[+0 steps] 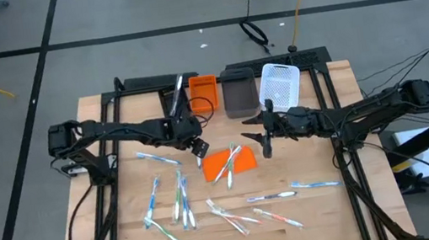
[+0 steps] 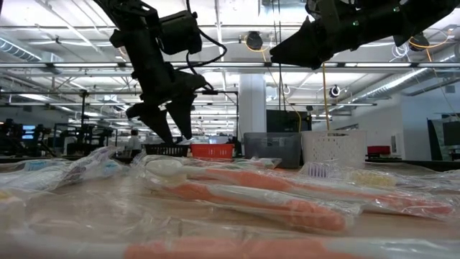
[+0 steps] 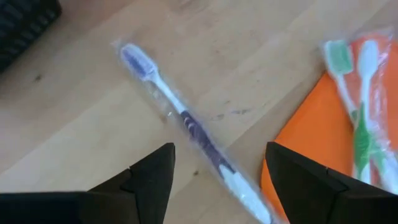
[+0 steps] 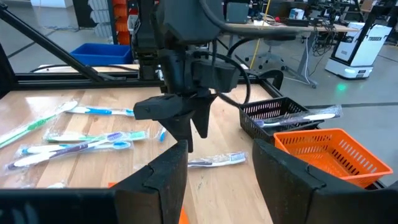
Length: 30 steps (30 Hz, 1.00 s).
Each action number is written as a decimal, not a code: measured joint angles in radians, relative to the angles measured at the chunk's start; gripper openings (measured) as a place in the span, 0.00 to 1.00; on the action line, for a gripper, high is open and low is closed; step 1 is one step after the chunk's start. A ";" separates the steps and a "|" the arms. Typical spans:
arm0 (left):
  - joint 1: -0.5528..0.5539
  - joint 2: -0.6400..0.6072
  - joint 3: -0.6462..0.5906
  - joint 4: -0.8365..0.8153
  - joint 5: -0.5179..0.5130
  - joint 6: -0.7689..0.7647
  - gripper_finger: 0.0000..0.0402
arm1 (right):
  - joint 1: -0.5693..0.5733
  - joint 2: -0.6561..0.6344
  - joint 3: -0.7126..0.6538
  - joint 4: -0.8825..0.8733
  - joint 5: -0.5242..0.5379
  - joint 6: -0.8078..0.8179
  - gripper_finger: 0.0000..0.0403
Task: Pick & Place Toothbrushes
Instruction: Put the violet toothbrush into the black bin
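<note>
Several toothbrushes [image 1: 177, 199] lie scattered flat on the wooden table, some in clear wrappers. One wrapped toothbrush with purple accents [image 3: 181, 117] lies on the wood beside the flat orange sheet [image 1: 223, 165]. My left gripper [image 3: 221, 149] hangs open just above it, one finger on either side, pointing steeply down. It touches nothing. More toothbrushes [image 3: 360, 112] rest on the sheet. My right gripper [image 1: 265, 134] waits open and level above the table's middle, facing the left gripper [image 4: 194, 138]. One toothbrush [image 4: 298, 118] lies in the black bin [image 4: 273, 112].
Along the table's far edge stand a black bin [image 1: 178, 96], an orange bin [image 1: 203, 93], a grey bin [image 1: 238, 92] and a white bin [image 1: 280, 85]. The two grippers are close together over the middle. Bare wood lies at the table's left and right sides.
</note>
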 joint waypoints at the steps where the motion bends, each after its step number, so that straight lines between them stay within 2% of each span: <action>1: -0.006 0.004 0.000 -0.004 -0.004 -0.013 0.64 | 0.000 0.000 0.000 0.000 0.000 0.002 0.42; 6: -0.034 0.075 0.000 0.022 -0.011 -0.035 0.64 | 0.000 0.000 0.000 0.000 0.000 0.003 0.42; 10: -0.044 0.147 0.000 0.042 0.034 -0.031 0.64 | 0.000 0.000 0.000 -0.003 0.000 0.003 0.42; 16: -0.043 0.189 0.004 0.043 0.029 -0.078 0.63 | 0.000 0.000 -0.001 -0.006 0.001 0.003 0.42; 18: -0.043 0.190 0.004 0.042 0.022 -0.081 0.60 | 0.000 0.000 -0.001 -0.006 0.002 0.003 0.42; 21: -0.043 0.178 0.003 0.032 0.008 -0.094 0.49 | 0.000 0.000 -0.001 -0.006 0.002 0.003 0.42; 28: -0.042 0.167 0.000 0.012 -0.003 -0.085 0.07 | 0.000 0.000 -0.001 -0.007 0.003 0.003 0.42; 30: -0.043 0.164 0.000 0.012 -0.011 -0.075 0.03 | 0.000 0.000 -0.001 -0.007 0.003 0.006 0.42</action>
